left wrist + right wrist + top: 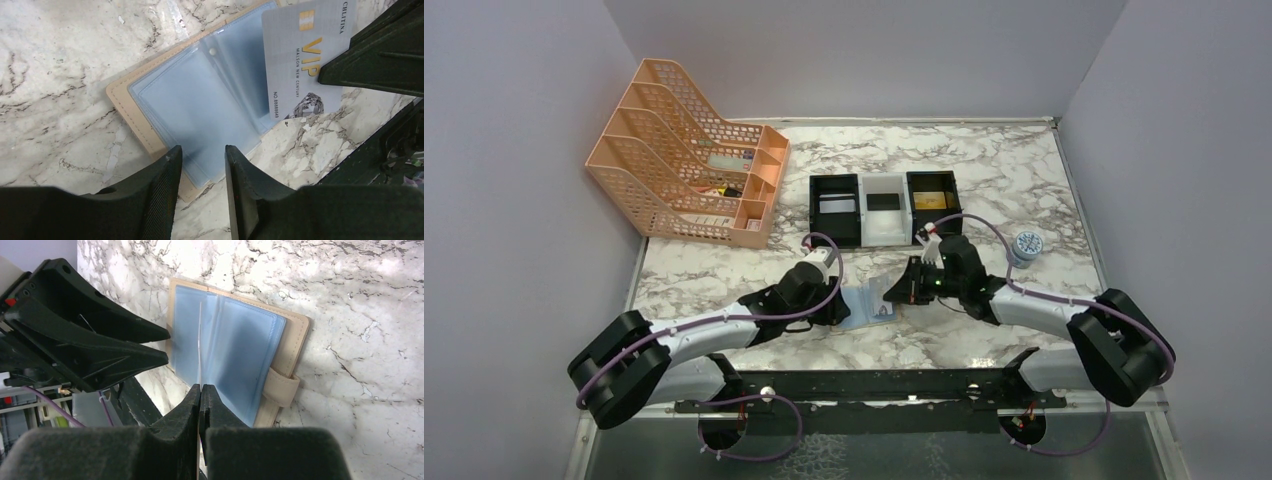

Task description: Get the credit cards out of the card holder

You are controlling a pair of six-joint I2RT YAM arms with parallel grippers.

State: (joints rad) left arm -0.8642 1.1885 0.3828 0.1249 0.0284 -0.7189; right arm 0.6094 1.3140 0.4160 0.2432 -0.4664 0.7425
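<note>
Grey VIP card (305, 55), upper right, is pinched in the closed right gripper (200, 387) fully out of the unfolded card holder (200, 110); left gripper (202, 152) stands slightly apart, seemingly empty; next, move the card away.

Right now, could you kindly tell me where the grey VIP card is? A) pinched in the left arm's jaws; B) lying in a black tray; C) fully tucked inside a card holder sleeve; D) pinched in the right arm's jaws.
D: the right arm's jaws are shut on the VIP card, which stands edge-on over the open card holder.
</note>
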